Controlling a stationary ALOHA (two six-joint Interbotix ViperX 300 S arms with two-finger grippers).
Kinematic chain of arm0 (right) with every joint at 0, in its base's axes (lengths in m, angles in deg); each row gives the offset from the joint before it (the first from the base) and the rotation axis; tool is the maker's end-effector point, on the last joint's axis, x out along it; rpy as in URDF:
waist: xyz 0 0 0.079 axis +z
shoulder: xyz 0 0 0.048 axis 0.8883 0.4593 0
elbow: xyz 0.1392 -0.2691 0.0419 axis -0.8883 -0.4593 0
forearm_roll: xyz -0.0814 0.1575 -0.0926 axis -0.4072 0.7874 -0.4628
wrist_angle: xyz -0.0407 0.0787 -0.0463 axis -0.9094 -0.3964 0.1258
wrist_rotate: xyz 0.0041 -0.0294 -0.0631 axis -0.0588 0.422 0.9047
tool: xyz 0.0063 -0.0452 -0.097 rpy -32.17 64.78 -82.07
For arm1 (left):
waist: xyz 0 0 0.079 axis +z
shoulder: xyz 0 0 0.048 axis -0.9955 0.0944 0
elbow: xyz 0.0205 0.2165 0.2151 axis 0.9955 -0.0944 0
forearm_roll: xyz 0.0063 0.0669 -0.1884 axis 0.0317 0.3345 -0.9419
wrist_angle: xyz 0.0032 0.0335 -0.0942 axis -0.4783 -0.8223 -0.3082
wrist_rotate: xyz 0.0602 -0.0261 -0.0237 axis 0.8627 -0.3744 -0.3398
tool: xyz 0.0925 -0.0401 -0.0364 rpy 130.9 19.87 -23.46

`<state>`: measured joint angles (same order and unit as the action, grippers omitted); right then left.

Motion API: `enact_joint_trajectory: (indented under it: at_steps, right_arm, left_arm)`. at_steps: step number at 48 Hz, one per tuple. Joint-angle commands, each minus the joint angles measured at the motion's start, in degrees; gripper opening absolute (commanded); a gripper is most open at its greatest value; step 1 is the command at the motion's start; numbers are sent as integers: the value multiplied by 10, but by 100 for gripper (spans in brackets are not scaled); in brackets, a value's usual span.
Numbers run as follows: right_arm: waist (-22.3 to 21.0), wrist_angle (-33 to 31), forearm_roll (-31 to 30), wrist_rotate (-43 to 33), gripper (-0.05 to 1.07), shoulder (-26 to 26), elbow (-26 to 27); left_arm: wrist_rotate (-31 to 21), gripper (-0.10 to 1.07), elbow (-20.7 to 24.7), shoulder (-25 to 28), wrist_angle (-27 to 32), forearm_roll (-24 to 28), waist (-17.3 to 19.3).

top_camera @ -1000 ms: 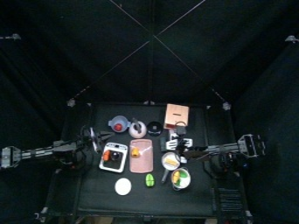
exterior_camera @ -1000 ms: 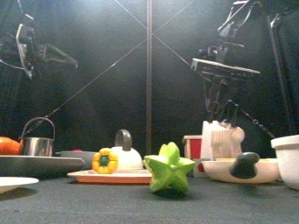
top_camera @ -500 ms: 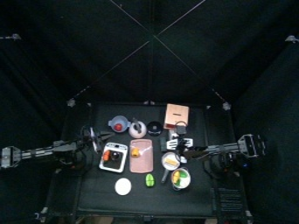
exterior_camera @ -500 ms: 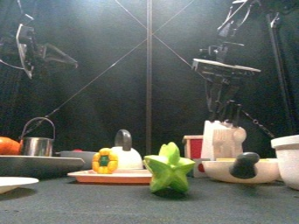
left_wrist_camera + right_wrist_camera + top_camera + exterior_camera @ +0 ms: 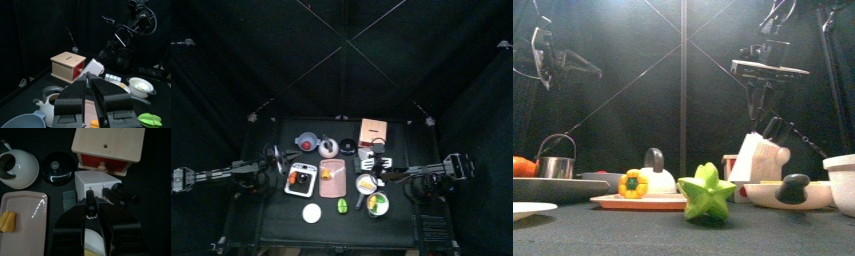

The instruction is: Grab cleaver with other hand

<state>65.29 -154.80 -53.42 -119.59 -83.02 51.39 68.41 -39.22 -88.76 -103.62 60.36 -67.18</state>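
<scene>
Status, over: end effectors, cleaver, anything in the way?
Right end effector just above knife block. Left end effector raised at left. Cleaver not made out; grip unconfirmed. No obstruction seen above block.

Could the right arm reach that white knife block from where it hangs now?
Probably yes: the right fingers hang open straight above the knife block, with only air between them.

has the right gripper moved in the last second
Yes. In the front view the right gripper has risen, away from the knife block below it.
</scene>
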Motion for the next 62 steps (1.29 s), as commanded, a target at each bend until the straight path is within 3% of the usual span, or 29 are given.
enact_joint_trajectory:
  at_steps: [1,25,62]
  right_arm:
    - [2,-4,-9,1,53,-18,16]
    - [31,-29,-4,16,53,-42,8]
    - [118,-89,-32,17,54,-85,14]
  left_arm:
    - [1,53,7,2,-3,1,1]
    - [1,53,6,2,-3,1,1]
    - [1,53,6,2,-3,1,1]
